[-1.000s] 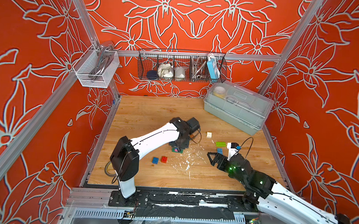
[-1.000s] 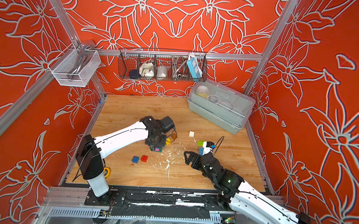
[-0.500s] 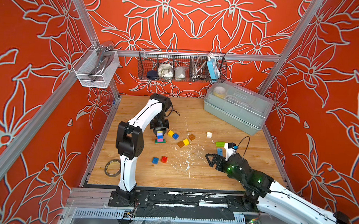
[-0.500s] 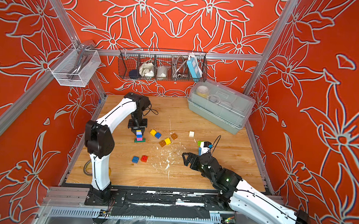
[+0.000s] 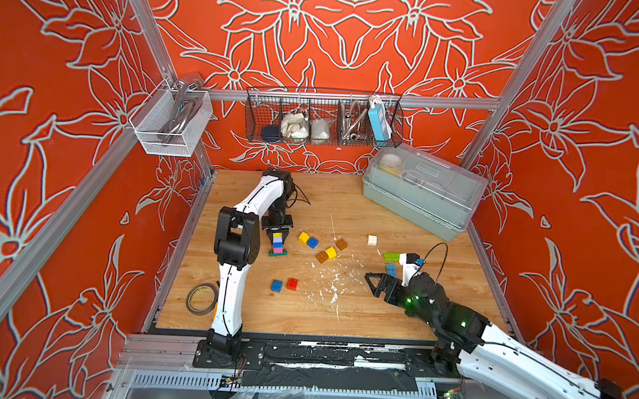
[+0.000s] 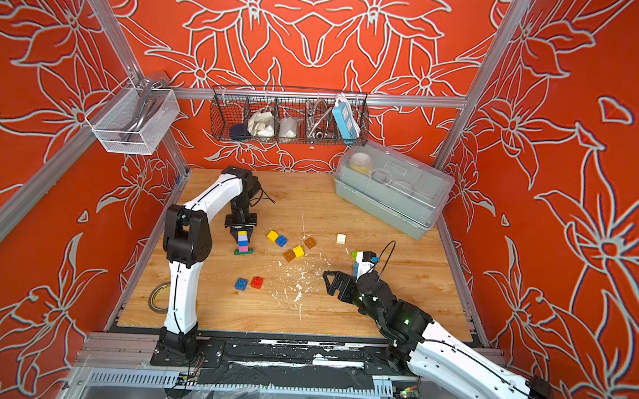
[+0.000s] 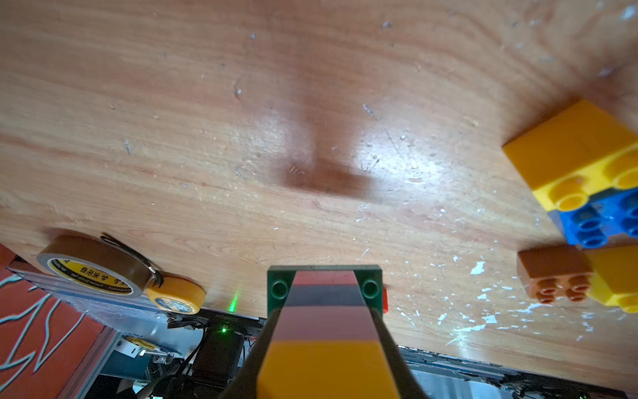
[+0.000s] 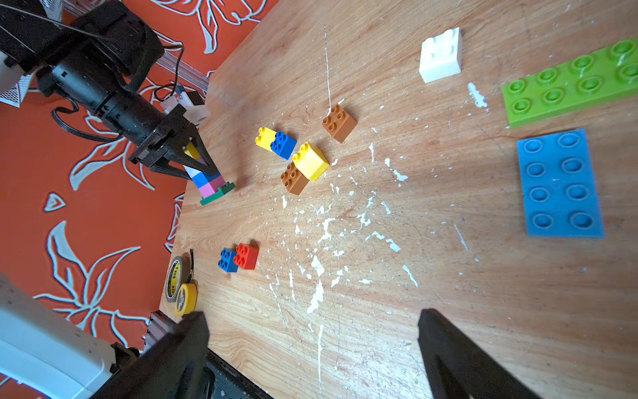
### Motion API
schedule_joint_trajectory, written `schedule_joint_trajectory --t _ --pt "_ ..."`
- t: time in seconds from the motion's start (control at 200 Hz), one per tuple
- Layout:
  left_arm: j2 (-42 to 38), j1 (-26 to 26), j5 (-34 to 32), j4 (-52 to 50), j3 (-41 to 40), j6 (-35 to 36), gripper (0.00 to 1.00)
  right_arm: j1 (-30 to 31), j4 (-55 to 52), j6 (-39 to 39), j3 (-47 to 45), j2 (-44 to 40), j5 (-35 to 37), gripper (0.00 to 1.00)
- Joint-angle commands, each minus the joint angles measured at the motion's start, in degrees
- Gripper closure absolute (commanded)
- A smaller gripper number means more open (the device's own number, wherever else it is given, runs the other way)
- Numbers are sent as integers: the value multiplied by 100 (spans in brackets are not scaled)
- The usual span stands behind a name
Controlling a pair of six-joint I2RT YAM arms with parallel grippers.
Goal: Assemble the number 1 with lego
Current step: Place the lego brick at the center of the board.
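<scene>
**Here, the left jaws have the tower**

Plainly, the left gripper (image 5: 277,237) is clamped from above on the upper bricks of the tower (image 8: 207,184). The tower is yellow over lilac, blue and pink on a dark green plate (image 7: 279,287), and its long axis is upright (whether the plate rests on the table (image 5: 305,311) I cannot tell).

Just beside the tower, toward the right arm, lies a yellow-and-blue pair (image 5: 307,240). Beyond it are a brown-and-yellow pair (image 5: 326,254), a brown brick (image 5: 341,243) and a white brick (image 5: 372,239). Farthest from the tower are the lime plate (image 5: 392,256) and the light blue plate (image 5: 391,270), near the right gripper (image 5: 375,284), whose jaws gape wide and empty.

So the left arm looks nearer for the square bricks.

The only writing is on a tape roll (image 7: 91,269), well apart from the tower: characters on a yellow label, illegible.
</scene>
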Motion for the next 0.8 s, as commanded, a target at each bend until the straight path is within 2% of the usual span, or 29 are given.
schedule_joint_trajectory --t 0.0,0.25,0.796 --pt "229 -9 24 -172 145 99 88 -28 116 -73 -2 0 -29 0" --pt "538 17 153 -142 432 166 88 -37 123 -61 -21 1 -33 0" --pt "837 70 326 136 318 371 85 -60 127 -32 -15 78 -68 0"
